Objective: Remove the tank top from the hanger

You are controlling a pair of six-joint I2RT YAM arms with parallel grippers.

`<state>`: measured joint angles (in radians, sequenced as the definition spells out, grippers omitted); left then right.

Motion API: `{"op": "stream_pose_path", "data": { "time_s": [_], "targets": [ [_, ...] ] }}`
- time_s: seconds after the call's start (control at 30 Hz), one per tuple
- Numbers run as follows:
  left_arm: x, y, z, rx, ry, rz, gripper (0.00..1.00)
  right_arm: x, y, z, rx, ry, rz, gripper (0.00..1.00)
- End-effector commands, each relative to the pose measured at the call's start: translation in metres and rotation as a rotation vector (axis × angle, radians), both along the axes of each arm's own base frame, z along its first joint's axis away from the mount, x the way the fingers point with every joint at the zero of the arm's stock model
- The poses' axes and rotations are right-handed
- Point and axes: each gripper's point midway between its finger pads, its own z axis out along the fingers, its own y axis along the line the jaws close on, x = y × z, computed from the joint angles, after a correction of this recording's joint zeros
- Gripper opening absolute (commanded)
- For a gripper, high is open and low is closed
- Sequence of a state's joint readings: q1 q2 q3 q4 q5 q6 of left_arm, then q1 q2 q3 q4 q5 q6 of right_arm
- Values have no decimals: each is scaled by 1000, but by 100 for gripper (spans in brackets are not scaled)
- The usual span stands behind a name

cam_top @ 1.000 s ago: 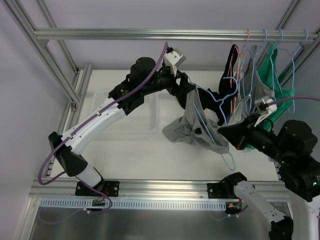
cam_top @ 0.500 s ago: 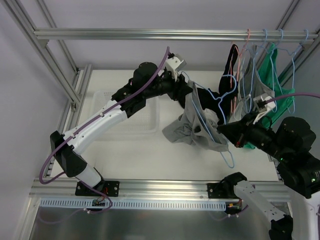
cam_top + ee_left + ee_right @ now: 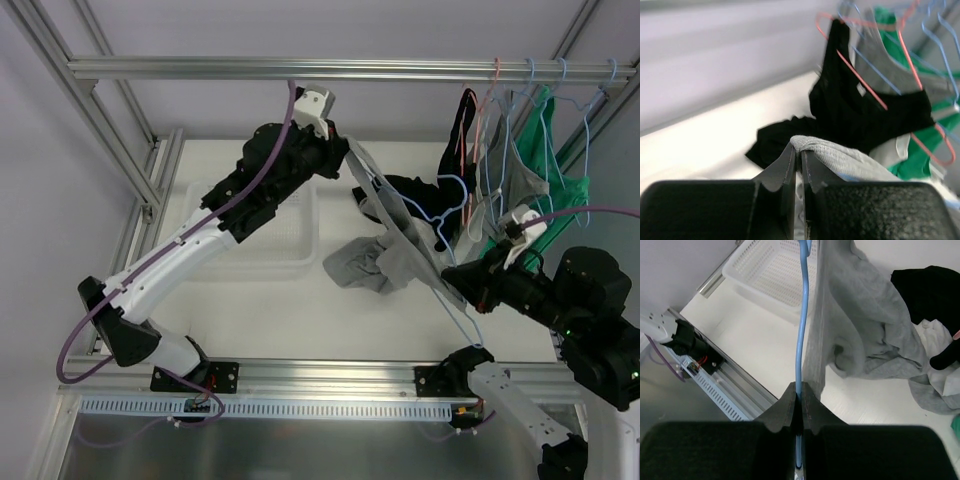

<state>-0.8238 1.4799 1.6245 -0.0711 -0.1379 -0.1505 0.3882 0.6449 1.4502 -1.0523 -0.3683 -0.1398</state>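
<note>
The white basket (image 3: 268, 228) sits on the desk (image 3: 250, 310) at the far left, under my left arm. My left end effector (image 3: 343, 152) is raised above the basket's right edge. Its jaws are pinched tight on a fold of the gray tank top (image 3: 398, 235), and in the left wrist view the fabric is bunched right at my fingertips (image 3: 790, 159).

From that grip the tank top runs as a taut diagonal band down and to the right. Its loose lower part is heaped on the desk, just right of the basket. Just behind it, a black garment (image 3: 405, 190) lies crumpled on the desk.

The blue hanger (image 3: 801, 330) is threaded through the tank top, with its wire running alongside the stretched cloth. My right end effector (image 3: 452, 278) is clamped narrow on that wire, and the gray fabric hangs just beside my jaws, to the right of them in the right wrist view.

At the far right, more hangers hold black, gray and green clothes (image 3: 545, 150) on the rail (image 3: 300, 68).
</note>
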Motion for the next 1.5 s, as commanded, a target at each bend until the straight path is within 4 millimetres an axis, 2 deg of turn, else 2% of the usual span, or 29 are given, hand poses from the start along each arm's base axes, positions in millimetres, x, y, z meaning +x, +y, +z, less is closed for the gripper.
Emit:
{"op": "stream_pose_path", "data": {
  "time_s": [0.0,0.07,0.27,0.4,0.43,0.57,0.6,0.63,0.7,0.73,0.8,0.83,0.87,0.9,0.93,1.0,1.03,1.07,1.1,1.13,1.17,1.2,1.27,1.3,1.33,1.37,1.4,1.43,1.47],
  "targets": [
    [3,57,72,-182,-80,251,0,-36,-6,2,-46,-71,108,0],
    [4,59,79,-195,-86,257,0,-46,-10,8,-45,-127,118,0],
    [-1,31,63,-169,-28,131,0,-67,-11,42,38,-326,154,0],
    [-26,-4,54,-151,7,-101,0,-74,-8,53,61,-400,186,0],
    [-38,-14,54,-154,19,-190,0,-70,-8,55,66,-414,177,0],
    [-72,-32,32,-175,136,-379,0,-65,3,63,112,-451,216,0],
    [-80,-34,27,-178,163,-412,0,-62,5,65,127,-458,215,0],
    [-85,-37,8,-166,215,-435,0,-60,6,79,175,-497,204,0],
    [-103,-40,-9,-176,296,-490,0,-44,10,81,212,-493,169,0],
    [-107,-42,-39,-154,356,-495,0,-38,11,94,265,-523,148,0],
    [-127,-43,-54,-190,405,-561,0,-17,21,82,293,-497,146,0],
    [-134,-48,-73,-219,409,-601,0,-12,25,95,334,-558,156,0],
    [-140,-49,-77,-260,440,-629,0,-7,32,94,377,-536,179,0],
    [-152,-49,-81,-278,450,-684,0,7,41,76,393,-485,184,0],
    [-159,-51,-100,-277,484,-704,0,11,44,88,434,-539,196,0],
    [-168,-58,-103,-302,475,-747,0,28,50,77,478,-502,178,0],
    [-181,-64,-113,-286,490,-777,0,29,49,87,511,-557,174,0],
    [-186,-68,-110,-301,465,-806,0,35,47,88,539,-566,145,0],
    [-191,-70,-111,-312,461,-826,0,40,48,79,547,-565,135,0],
    [-196,-71,-120,-322,481,-834,0,39,46,84,562,-596,132,0],
    [-199,-71,-116,-365,500,-843,0,41,43,83,566,-597,112,0],
    [-198,-69,-106,-408,465,-846,0,39,42,83,565,-608,107,0],
    [-183,-65,-110,-436,475,-736,0,40,39,77,552,-601,88,0],
    [-178,-59,-111,-434,487,-676,0,37,37,77,541,-613,88,0],
    [-161,-54,-111,-450,479,-565,0,36,37,72,523,-597,85,0],
    [-154,-45,-104,-458,467,-507,0,34,36,70,510,-597,86,0],
    [-149,-39,-110,-431,494,-439,0,32,34,63,477,-586,82,0],
    [-133,-30,-109,-446,485,-332,0,27,32,66,466,-595,83,0],
    [-129,-20,-102,-467,478,-280,0,26,31,63,450,-594,80,0]
  ]
}}
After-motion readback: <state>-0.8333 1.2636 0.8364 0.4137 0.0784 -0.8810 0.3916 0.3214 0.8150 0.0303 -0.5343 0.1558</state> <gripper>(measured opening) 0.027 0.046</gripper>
